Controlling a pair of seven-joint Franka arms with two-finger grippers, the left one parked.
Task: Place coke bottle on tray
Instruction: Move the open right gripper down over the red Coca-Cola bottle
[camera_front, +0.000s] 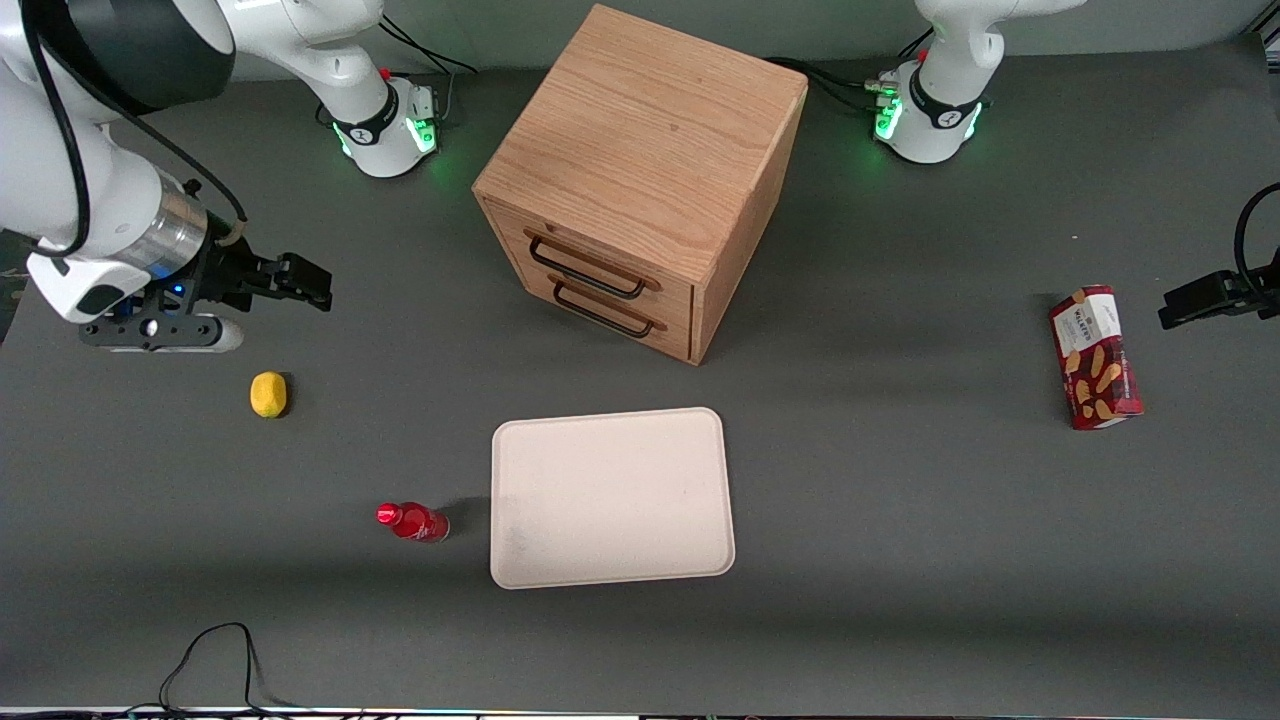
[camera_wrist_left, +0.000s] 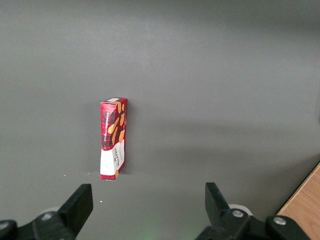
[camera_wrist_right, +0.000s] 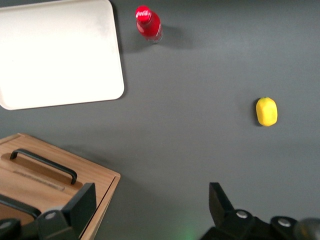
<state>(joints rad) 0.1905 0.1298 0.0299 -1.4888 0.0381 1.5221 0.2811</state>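
The coke bottle (camera_front: 412, 521) (camera_wrist_right: 148, 23), small and all red with a red cap, stands on the dark table right beside the short edge of the tray (camera_front: 610, 495) (camera_wrist_right: 60, 60). The tray is flat, cream-white and holds nothing. My gripper (camera_front: 300, 283) (camera_wrist_right: 150, 205) hangs high above the table at the working arm's end, farther from the front camera than the bottle and well apart from it. Its fingers are spread wide with nothing between them.
A yellow lemon (camera_front: 268, 394) (camera_wrist_right: 266, 111) lies between my gripper and the bottle. A wooden two-drawer cabinet (camera_front: 640, 180) (camera_wrist_right: 45, 185) stands farther back than the tray. A red biscuit box (camera_front: 1095, 357) (camera_wrist_left: 113, 138) lies toward the parked arm's end.
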